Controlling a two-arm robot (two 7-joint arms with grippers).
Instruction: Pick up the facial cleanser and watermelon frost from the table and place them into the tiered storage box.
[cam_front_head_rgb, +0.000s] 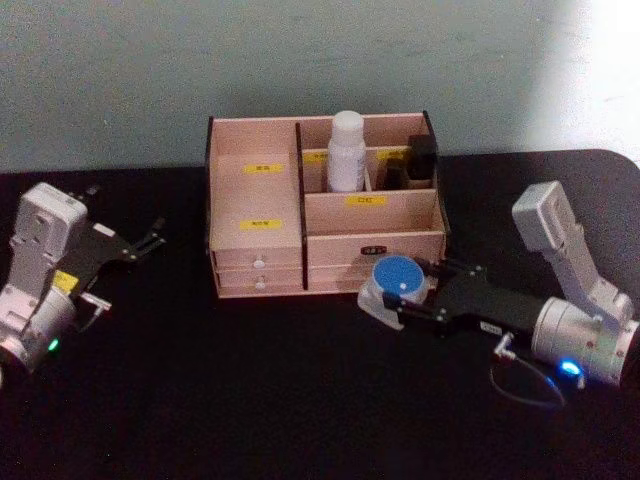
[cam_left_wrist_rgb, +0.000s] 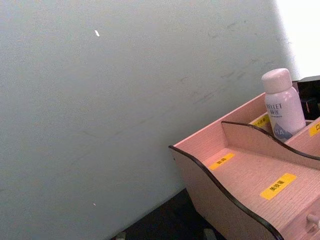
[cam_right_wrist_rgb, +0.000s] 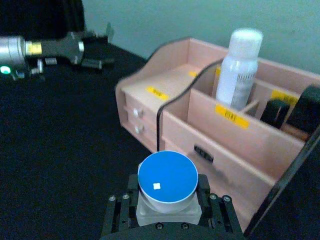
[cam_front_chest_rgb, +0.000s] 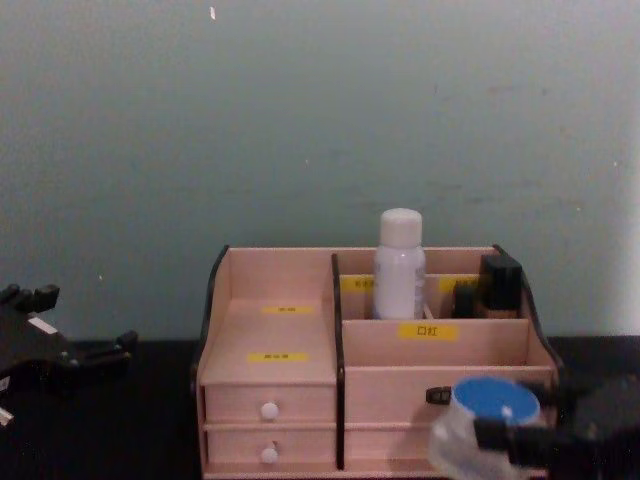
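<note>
Low before box (cam_front_head_rgb: 240, 195), held jar (cam_front_head_rgb: 396, 275) pinched in right gripper (cam_front_head_rgb: 405, 298); risked clipping front wall unless raised first. Parked left gripper (cam_front_head_rgb: 152, 238) wide, left of box.

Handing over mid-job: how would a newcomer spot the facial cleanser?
Find the light wooden tiered storage box on the black table. In its rear row, right of the centre divider, stands a tall white cylindrical plastic bottle. The items beside it are short and dark; it alone is white.
</note>
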